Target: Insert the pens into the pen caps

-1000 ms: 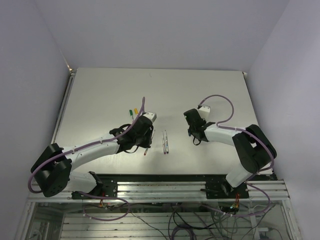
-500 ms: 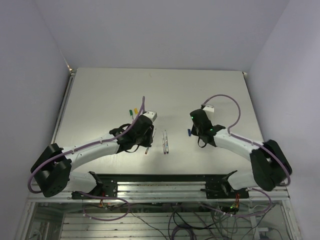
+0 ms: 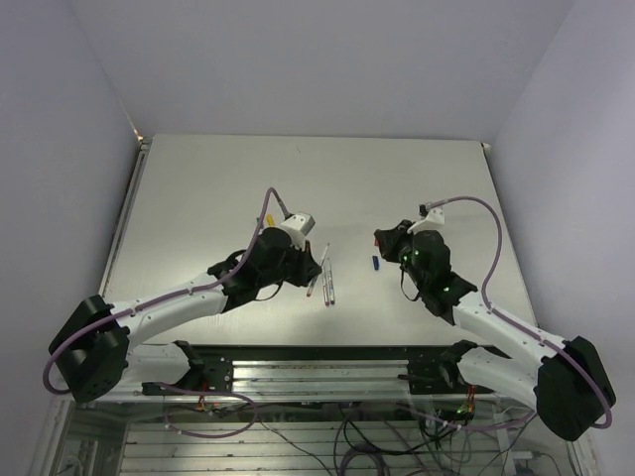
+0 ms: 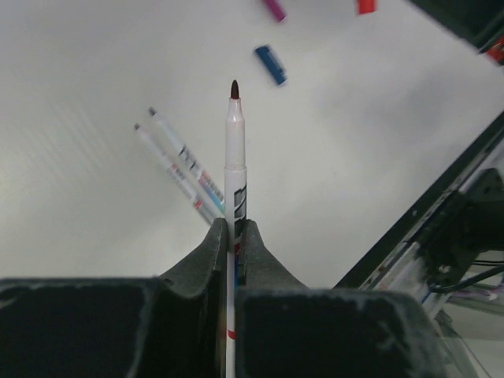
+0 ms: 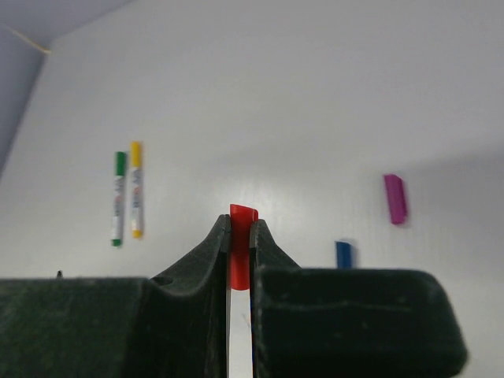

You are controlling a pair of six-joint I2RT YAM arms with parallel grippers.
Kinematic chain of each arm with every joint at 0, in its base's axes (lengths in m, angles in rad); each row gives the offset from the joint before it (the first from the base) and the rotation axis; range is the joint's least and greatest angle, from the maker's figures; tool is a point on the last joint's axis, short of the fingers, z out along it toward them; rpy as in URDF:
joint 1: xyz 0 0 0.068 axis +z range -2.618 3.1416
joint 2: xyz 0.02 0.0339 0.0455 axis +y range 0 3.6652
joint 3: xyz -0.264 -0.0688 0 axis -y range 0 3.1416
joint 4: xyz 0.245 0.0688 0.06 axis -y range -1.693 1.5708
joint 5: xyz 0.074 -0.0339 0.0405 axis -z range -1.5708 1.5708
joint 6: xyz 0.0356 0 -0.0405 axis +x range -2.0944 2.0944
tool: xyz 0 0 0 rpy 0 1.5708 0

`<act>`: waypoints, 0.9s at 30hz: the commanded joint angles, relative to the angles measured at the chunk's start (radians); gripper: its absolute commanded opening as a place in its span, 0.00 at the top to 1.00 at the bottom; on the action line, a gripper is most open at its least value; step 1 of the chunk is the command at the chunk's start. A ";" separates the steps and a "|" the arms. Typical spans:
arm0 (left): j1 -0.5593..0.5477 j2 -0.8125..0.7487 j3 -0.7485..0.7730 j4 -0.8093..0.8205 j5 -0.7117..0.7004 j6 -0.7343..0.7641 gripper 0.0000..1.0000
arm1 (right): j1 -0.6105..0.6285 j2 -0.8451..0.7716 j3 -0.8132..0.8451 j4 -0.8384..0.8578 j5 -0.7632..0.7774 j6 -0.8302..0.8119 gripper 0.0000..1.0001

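l gripper (image 4: 233, 228) was shut tight on the red-tipped pen (image 4: 235, 157). fingers pinched the barrel near its middle, so about half of the pen stuck straight out past the tips, w/ the dark red nib bare and uncapped. in l wrist view the nib pointed roughly toward the blue cap (image 4: 270, 64), clearly short of it.

r gripper (image 5: 239, 224) was clamped on the red cap (image 5: 242, 212). the cap sat upright btwn the two pads, only its top end poking out above them.

two uncapped pens (image 4: 179, 169) lay on the table (image 3: 298, 178) side by side, nearly parallel and close together, just left of the held pen in l wrist view. nib colours were too small to tell. in the top view they lay near the front-centre of the table, btwn the two arms.

blue cap (image 3: 376, 263) lay loose on the table, just beside the r gripper's front end. purple cap (image 5: 394, 198) lay flat a bit further out and to the right of the blue cap in r wrist view, the two apart and not touching.

green-capped pen (image 5: 118, 197) and yellow-capped pen (image 5: 136, 189) lay flat side by side on the far left of r wrist view, almost touching, caps at the far ends, well apart from the loose caps.
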 commanded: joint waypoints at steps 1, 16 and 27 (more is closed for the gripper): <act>-0.007 -0.007 -0.001 0.190 0.098 -0.007 0.93 | 0.001 -0.032 -0.029 0.267 -0.105 -0.020 1.00; -0.015 0.008 -0.021 0.422 0.214 -0.105 0.93 | 0.001 -0.015 -0.106 0.671 -0.215 0.046 1.00; -0.017 0.029 0.003 0.440 0.251 -0.120 0.93 | 0.001 0.061 -0.125 0.818 -0.258 0.137 1.00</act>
